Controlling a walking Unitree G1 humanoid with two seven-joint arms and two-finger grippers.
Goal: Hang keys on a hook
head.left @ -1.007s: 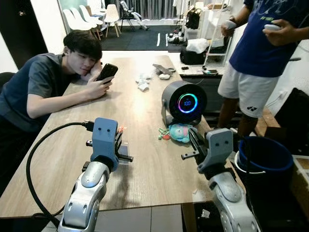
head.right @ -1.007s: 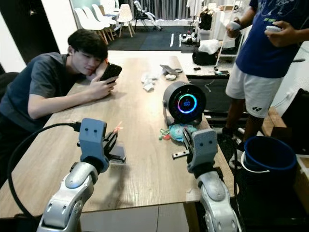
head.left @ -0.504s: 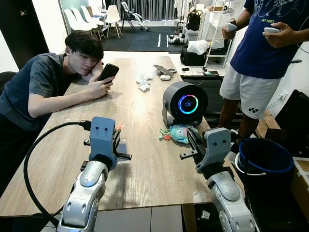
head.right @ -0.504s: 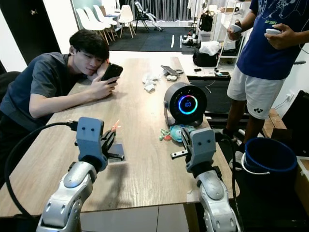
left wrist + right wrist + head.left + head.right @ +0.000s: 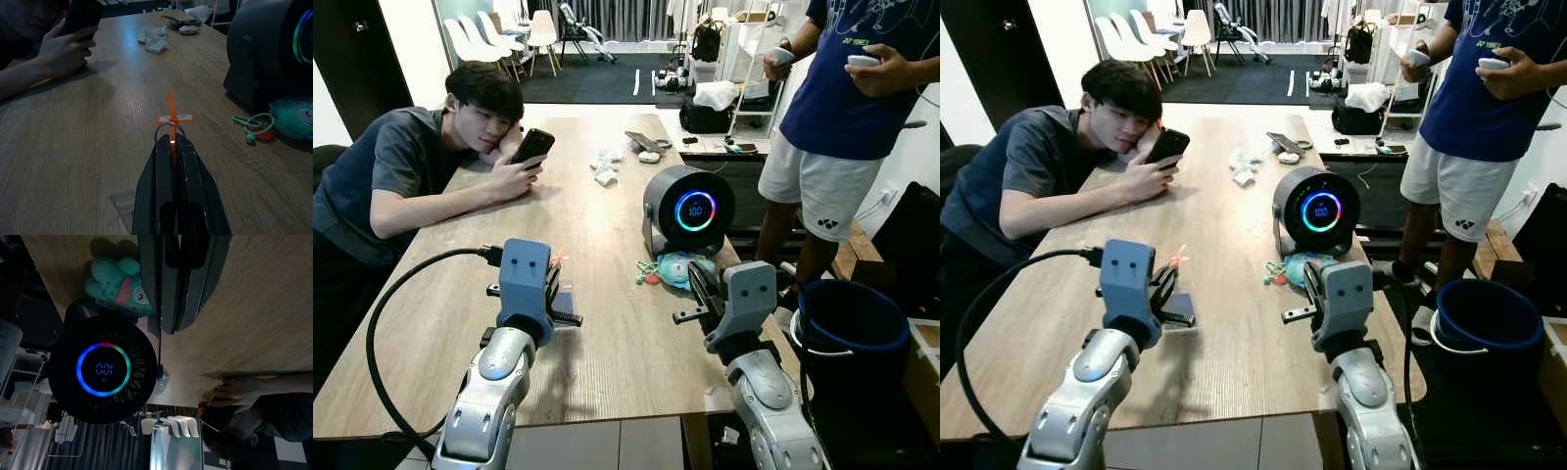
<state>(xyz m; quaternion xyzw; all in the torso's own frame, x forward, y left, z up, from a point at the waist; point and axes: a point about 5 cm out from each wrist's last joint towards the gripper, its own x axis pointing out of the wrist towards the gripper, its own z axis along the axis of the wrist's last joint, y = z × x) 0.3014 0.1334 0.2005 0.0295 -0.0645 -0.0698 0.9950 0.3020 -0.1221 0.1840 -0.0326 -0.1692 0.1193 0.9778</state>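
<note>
Biggest worry from where I'm standing: no hook is visible anywhere on this table, so the robot has to carry the load off somewhere, and that grip looks thin.

Starting at the left of the frame, the seated person leans on the table with a phone, well apart from the arms. Next, lower left, the left gripper has its 2 fingers pressed together on the orange tag of the key ring. The ring and tag poke out just past the fingertips, above the wood. If the arm swings or jolts, that strip could slide out and drop.

Center right sits the round black fan with a teal plush touching its base. The right gripper hovers just beside the plush, fingers nearly closed on nothing, so a nudge could knock it. Far right, another person stands holding controllers.
</note>
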